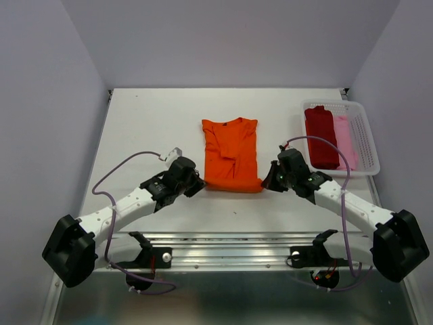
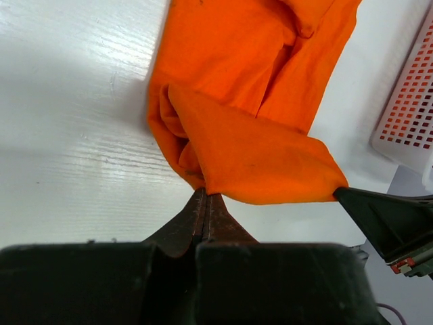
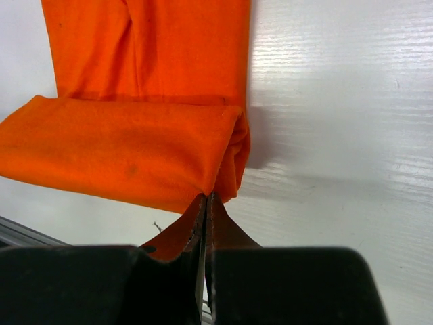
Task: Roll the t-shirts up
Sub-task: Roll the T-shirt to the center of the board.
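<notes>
The orange t-shirt (image 1: 230, 154) lies folded into a narrow strip in the middle of the table, collar at the far end. Its near hem is turned over once. My left gripper (image 1: 200, 184) is shut on the hem's near left corner (image 2: 203, 186). My right gripper (image 1: 265, 183) is shut on the hem's near right corner (image 3: 213, 186). The right gripper's finger tip also shows in the left wrist view (image 2: 352, 200). A dark red t-shirt (image 1: 321, 135) and a pale pink t-shirt (image 1: 345, 139) lie rolled in the basket.
The white lattice basket (image 1: 369, 139) stands at the right side of the table, and its corner shows in the left wrist view (image 2: 406, 108). A metal rail (image 1: 230, 247) runs along the table's near edge between the arm bases.
</notes>
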Robot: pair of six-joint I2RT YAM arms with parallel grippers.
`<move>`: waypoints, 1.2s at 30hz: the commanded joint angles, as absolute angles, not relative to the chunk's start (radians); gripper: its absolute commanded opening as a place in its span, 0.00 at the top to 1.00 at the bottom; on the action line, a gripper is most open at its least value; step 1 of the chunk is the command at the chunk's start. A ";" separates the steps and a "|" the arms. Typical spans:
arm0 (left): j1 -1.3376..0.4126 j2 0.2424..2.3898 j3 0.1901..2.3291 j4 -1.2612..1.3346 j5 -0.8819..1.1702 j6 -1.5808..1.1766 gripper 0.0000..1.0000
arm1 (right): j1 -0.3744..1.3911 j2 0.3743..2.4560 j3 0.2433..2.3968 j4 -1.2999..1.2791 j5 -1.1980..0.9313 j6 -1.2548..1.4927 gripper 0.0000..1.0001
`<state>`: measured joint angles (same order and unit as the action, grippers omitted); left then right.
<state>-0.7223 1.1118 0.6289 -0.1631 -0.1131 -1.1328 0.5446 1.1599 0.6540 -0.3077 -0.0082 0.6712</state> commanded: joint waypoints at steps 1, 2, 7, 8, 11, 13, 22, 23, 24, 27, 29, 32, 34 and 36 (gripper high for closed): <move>-0.716 1.089 0.615 -0.175 -0.104 -1.112 1.00 | 0.548 1.137 0.663 -0.307 -0.031 0.660 0.98; -0.716 1.083 0.600 -0.175 -0.094 -1.114 1.00 | 0.548 1.131 0.654 -0.307 -0.041 0.664 0.98; -0.718 1.022 0.497 -0.170 -0.043 -1.146 1.00 | 0.548 1.080 0.560 -0.314 -0.087 0.686 0.99; -0.721 1.014 0.488 -0.172 -0.043 -1.149 1.00 | 0.548 1.075 0.552 -0.318 -0.090 0.687 0.99; -0.736 0.985 0.460 -0.173 -0.040 -1.172 1.00 | 0.557 1.054 0.532 -0.331 -0.103 0.686 0.99; -0.750 0.976 0.448 -0.173 -0.037 -1.187 1.00 | 0.557 1.046 0.526 -0.340 -0.109 0.686 0.99; -0.779 0.994 0.433 -0.176 -0.023 -1.198 1.00 | 0.566 1.020 0.526 -0.356 -0.100 0.687 0.99; -0.779 0.988 0.436 -0.176 -0.025 -1.200 1.00 | 0.566 1.019 0.529 -0.359 -0.098 0.690 0.99; -0.781 0.977 0.445 -0.182 -0.029 -1.204 1.00 | 0.566 1.016 0.534 -0.364 -0.094 0.692 0.99; -0.781 0.963 0.469 -0.215 -0.057 -1.207 1.00 | 0.566 1.011 0.551 -0.376 -0.071 0.689 0.99; -0.781 0.960 0.506 -0.235 -0.075 -1.209 1.00 | 0.566 1.014 0.572 -0.387 -0.055 0.684 0.99; -0.779 0.991 0.564 -0.285 -0.116 -1.204 1.00 | 0.566 1.046 0.609 -0.410 -0.014 0.673 0.99; -0.776 1.012 0.590 -0.290 -0.130 -1.195 1.00 | 0.566 1.063 0.624 -0.413 -0.005 0.660 0.99; -0.767 1.051 0.624 -0.290 -0.132 -1.186 1.00 | 0.566 1.081 0.646 -0.413 -0.005 0.652 0.99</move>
<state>-0.7776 1.0077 0.5472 -0.2478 -0.0685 -1.2034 0.5587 1.0611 0.5812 -0.3901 -0.0563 0.6807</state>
